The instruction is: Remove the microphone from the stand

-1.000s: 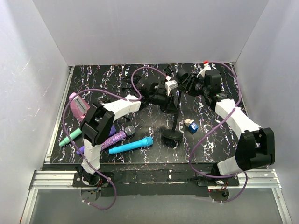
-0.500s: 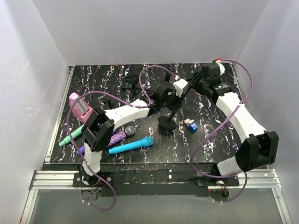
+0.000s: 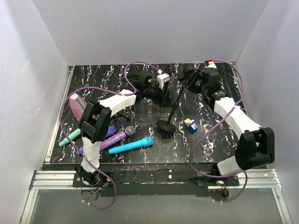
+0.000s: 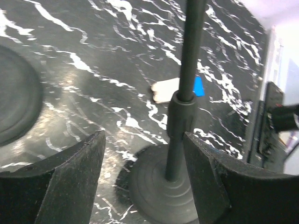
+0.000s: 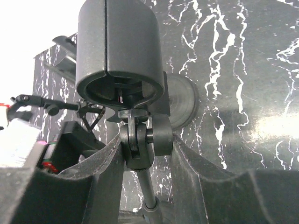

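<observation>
The black stand (image 3: 174, 109) leans with its round base (image 3: 166, 126) on the marbled table. Its cylindrical clip (image 5: 119, 56) is empty; no microphone sits in it. My right gripper (image 3: 192, 81) (image 5: 147, 140) is shut on the swivel joint just under the clip, a finger pressing each side. My left gripper (image 3: 163, 96) (image 4: 144, 140) is open and holds nothing. The stand's pole (image 4: 182, 116) and base show through its gap, beyond the fingertips. A purple glitter microphone (image 3: 117, 137), a blue one (image 3: 131, 145) and a green one (image 3: 70, 137) lie at the front left.
A small blue and white block (image 3: 190, 125) lies right of the stand's base. A pink object (image 3: 78, 105) sits at the left edge. A black disc (image 5: 182, 105) (image 4: 14, 93) lies on the table near the clip, and a small tripod (image 5: 46, 107) sits further off. Purple cables loop over both arms.
My left gripper has opened and shifted only a little. The stand's base slid a little away from the front. The right gripper keeps its grip on the joint.
</observation>
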Tool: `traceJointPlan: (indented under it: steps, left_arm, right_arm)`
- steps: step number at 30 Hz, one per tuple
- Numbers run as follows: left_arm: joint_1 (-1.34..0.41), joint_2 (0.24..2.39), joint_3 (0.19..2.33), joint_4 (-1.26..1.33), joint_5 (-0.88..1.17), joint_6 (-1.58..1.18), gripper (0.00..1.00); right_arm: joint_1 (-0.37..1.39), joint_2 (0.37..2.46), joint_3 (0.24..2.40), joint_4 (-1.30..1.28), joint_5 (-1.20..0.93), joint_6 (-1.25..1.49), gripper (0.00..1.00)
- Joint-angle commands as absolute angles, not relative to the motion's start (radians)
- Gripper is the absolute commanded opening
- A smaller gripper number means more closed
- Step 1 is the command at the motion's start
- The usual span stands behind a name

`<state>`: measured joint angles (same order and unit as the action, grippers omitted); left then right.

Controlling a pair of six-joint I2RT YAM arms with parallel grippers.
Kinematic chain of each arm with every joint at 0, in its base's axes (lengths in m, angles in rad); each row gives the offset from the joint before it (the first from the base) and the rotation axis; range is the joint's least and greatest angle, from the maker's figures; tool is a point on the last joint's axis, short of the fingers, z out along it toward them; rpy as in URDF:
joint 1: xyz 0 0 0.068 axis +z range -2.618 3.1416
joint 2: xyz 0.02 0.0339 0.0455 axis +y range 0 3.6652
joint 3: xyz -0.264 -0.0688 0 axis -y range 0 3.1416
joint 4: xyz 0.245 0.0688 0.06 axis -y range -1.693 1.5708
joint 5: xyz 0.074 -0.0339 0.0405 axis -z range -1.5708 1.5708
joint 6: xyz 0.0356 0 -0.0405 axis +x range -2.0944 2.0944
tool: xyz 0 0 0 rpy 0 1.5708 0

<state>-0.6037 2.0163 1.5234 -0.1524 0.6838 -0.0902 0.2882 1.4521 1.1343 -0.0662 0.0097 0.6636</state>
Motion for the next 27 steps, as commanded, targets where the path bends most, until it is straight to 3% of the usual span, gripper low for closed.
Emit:
traceJointPlan:
  steps: [1,11,14,15,16,19,22,23,27]
  left_arm:
    - [-0.633,2.049,1.520,-0.053,0.951,-0.153,0.63]
    - [-0.695,2.077,1.575,-0.006,0.934,-0.213,0.45]
    - [-0.707,2.077,1.594,-0.047,0.882,-0.178,0.25]
    - [-0.710,2.072,1.597,-0.052,0.850,-0.179,0.10]
    - [-0.713,2.066,1.595,-0.057,0.801,-0.181,0.00]
    - [-0.755,2.017,1.594,-0.090,0.543,-0.201,0.00]
    - [-0.854,1.958,1.620,-0.163,-0.123,-0.158,0.00]
    - [-0.867,1.950,1.623,-0.157,-0.262,-0.141,0.00]
    - [-0.850,1.980,1.646,-0.181,-0.272,-0.086,0.00]
  right_arm:
    - [0.296,1.425,1.114,-0.009,-0.123,0.598,0.01]
    - [0.296,1.416,1.106,-0.009,-0.133,0.598,0.01]
    - [0.298,1.413,1.109,-0.020,-0.118,0.606,0.01]
    - [0.298,1.411,1.115,-0.032,-0.101,0.615,0.01]
    - [0.299,1.410,1.126,-0.058,-0.082,0.627,0.01]
    - [0.313,1.405,1.193,-0.199,0.068,0.670,0.01]
    - [0.344,1.401,1.288,-0.417,0.274,0.777,0.01]
    - [0.353,1.397,1.308,-0.451,0.299,0.804,0.01]
    - [0.376,1.397,1.312,-0.471,0.315,0.838,0.01]
